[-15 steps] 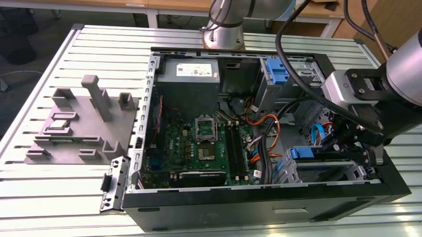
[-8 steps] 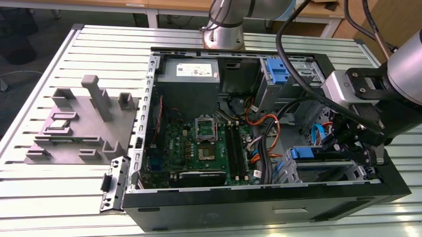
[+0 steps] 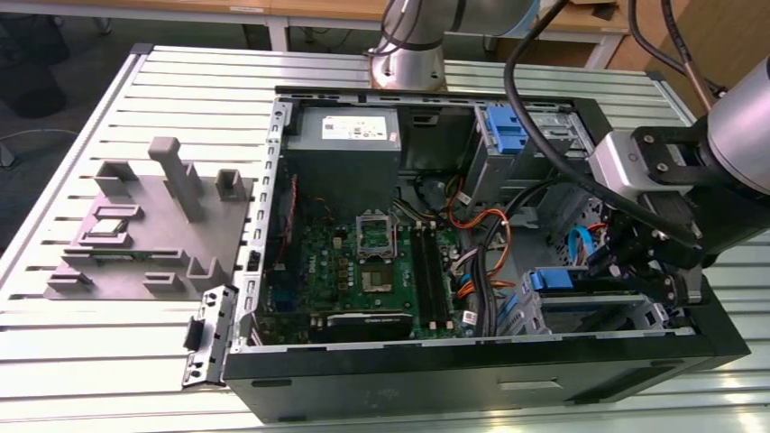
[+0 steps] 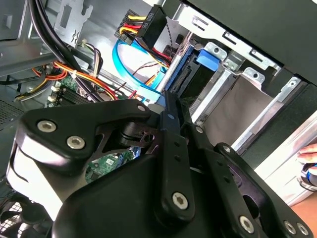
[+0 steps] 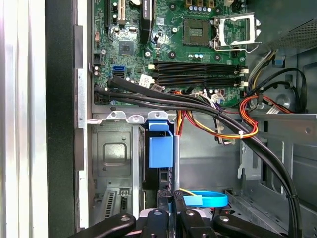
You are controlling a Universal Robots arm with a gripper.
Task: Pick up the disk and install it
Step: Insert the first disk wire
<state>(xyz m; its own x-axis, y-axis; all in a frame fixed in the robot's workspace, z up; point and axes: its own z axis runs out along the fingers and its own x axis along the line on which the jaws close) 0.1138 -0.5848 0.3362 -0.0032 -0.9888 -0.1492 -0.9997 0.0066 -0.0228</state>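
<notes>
Gripper: in the first wrist view the gripper point(image 5: 167, 212) has its fingers drawn narrow, clamped on the thin edge of the disk point(image 5: 161, 148).
Disk: it stands on edge, its blue carrier in the slot of the drive bay point(image 5: 116, 158); I judge it partway in, not seated.
Blue cable: the blue cable point(image 5: 208, 200) loops just beside the fingers.
Wire bundle: the wire bundle point(image 5: 233, 126) of black, orange and yellow leads crosses just above the bay mouth.
Risk, jam: if the disk tilts in the slot, the carrier could bind on the metal rails and the grip could slip.
Risk, snag: the arm's linkage sits close to the loose leads; a push deeper could catch the blue cable or drag the bundle.
Risk, connector: the disk's plug edge faces the cables, so a pinched lead could block full seating.
Motherboard: the motherboard point(image 5: 173, 44) lies beyond the bay, well clear of the fingers.
Power supply: the power supply point(image 3: 343, 135) sits at the far end of the case.
Fixture: a grey fixture point(image 3: 144, 225) stands on the table point(image 3: 121, 379), outside the case on the exterior view's left.
</notes>
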